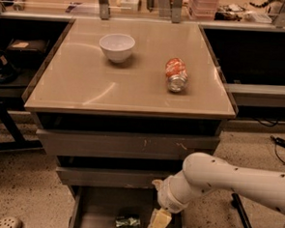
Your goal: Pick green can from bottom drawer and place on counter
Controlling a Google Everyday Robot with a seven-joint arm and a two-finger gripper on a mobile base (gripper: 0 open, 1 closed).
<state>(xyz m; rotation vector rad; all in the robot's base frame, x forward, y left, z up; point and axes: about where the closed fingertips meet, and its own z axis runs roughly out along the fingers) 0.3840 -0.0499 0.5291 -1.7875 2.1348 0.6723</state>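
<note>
Claw (pixel 157 224) hangs bottom centre, just right of the small dented green can (pixel 128 223) in the shallow grey bottom drawer (pixel 98 211); it is fully open.

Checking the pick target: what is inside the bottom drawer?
A green can lies on the drawer floor, the pincer close beside it. The arm covers the drawer's right corner.

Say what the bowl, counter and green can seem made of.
Round white bowl: likely glazed ceramic, smooth sheen. Glossy beige counter: probably laminate, mirrors light. Small green can: likely metal, faint glints; end effector beside it in bottom drawer.
</note>
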